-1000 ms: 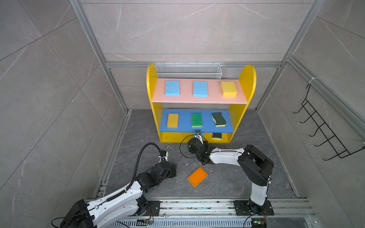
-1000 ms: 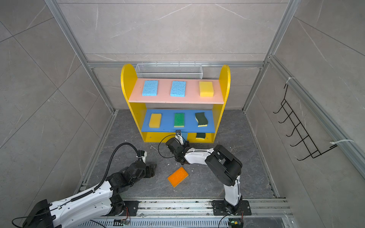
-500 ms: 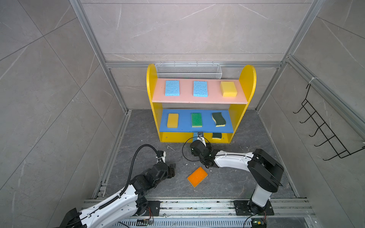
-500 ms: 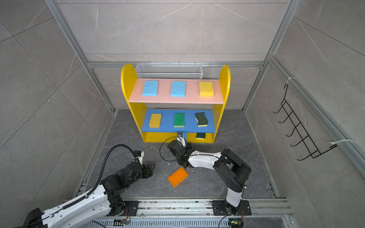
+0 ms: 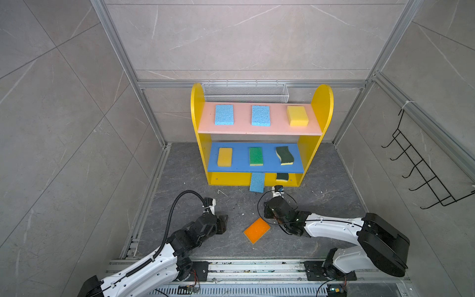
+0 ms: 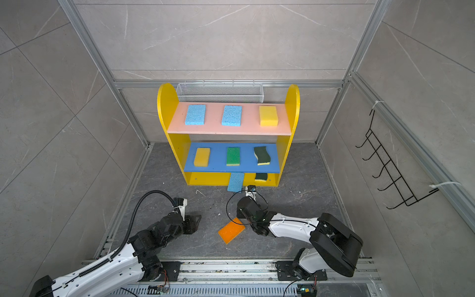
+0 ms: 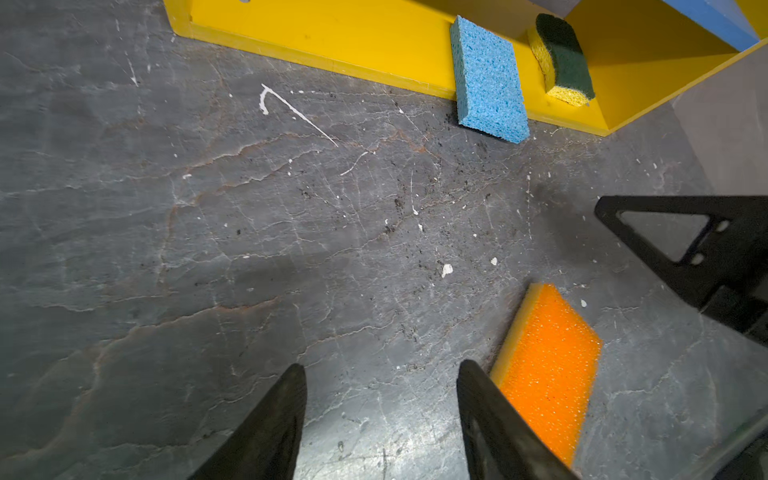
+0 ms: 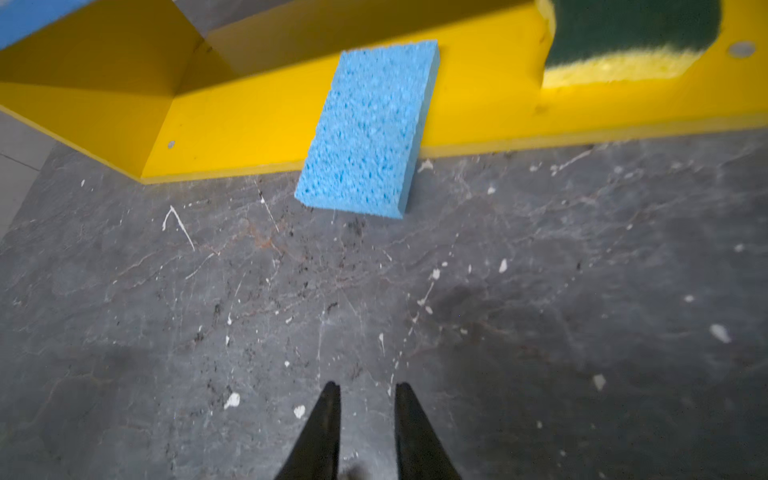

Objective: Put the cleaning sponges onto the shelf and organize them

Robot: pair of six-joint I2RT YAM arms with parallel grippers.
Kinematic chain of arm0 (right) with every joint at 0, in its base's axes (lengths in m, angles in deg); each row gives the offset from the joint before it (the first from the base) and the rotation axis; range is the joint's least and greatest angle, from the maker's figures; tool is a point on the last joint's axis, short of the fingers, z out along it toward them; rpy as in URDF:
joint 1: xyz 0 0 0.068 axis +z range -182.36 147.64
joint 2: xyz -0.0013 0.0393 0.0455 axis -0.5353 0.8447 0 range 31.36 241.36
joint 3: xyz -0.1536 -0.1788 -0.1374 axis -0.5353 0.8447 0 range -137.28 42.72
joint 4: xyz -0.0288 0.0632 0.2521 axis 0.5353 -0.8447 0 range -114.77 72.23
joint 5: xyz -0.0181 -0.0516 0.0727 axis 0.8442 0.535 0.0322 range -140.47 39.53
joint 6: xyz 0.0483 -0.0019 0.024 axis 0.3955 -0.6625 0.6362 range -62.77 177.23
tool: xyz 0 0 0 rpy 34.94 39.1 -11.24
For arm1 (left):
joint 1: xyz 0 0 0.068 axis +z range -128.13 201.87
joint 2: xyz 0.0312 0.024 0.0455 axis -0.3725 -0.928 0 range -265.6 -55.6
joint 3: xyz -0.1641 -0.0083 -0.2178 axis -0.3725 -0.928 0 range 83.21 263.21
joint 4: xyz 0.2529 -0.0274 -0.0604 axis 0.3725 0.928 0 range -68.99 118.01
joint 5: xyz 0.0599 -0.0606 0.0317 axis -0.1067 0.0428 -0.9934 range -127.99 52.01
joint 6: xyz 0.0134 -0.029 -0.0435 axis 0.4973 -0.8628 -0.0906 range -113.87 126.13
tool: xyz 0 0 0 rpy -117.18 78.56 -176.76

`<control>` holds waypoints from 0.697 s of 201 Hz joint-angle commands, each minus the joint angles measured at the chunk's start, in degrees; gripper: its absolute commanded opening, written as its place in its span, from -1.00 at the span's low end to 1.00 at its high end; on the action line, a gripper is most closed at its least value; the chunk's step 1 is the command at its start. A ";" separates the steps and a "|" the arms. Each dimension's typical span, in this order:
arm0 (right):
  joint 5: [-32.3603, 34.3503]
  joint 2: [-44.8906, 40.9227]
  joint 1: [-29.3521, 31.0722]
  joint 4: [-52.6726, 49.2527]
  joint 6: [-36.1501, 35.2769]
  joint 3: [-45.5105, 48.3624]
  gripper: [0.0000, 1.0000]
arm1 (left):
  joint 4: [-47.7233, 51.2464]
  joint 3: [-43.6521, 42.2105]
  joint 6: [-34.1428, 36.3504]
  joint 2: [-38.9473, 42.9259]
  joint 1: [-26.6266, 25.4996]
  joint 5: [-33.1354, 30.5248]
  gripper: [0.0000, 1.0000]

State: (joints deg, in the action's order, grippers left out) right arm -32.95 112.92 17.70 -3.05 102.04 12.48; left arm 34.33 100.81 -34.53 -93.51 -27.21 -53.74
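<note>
The orange sponge (image 5: 257, 230) (image 6: 231, 230) lies flat on the dark stone surface (image 7: 249, 249), between the two arms and in front of the shelf (image 5: 322, 102) (image 6: 167, 102). The left jaws are released, standing apart with only bare surface in the gap. In the left wrist view the orange sponge (image 7: 548, 374) sits outside that gap, just beside one jaw; whether it touches cannot be told.

The right jaws are almost together, with a narrow slit between the tips and nothing in it. They point at a light blue sponge (image 8: 365, 133) (image 5: 257, 183), which lies ahead of the tips and apart from them, tilted with one end on the shelf's yellow base (image 8: 249, 116) and the other on the surface. A dark-green wavy sponge (image 7: 565, 62) rests on the base beside it.

The pink board carries two light blue sponges and a yellow one. The blue board carries a yellow, a green and a dark-green wavy sponge.
</note>
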 commanded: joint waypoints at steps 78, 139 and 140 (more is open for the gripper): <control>-10.66 15.57 -5.76 29.95 11.11 3.50 -0.72 | -7.85 -1.24 0.33 -2.76 0.48 0.60 0.12; -10.75 26.77 -7.33 42.69 15.79 2.75 -0.77 | -8.81 -1.48 0.50 -4.19 0.55 -0.41 0.11; -10.75 26.88 -7.34 42.81 15.79 2.75 -0.77 | -8.87 -1.50 0.50 -4.23 0.56 -0.42 0.10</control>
State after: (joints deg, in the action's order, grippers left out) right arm -43.25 136.22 10.82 34.33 115.25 15.82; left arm 28.19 99.66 -34.55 -97.33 -27.19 -52.88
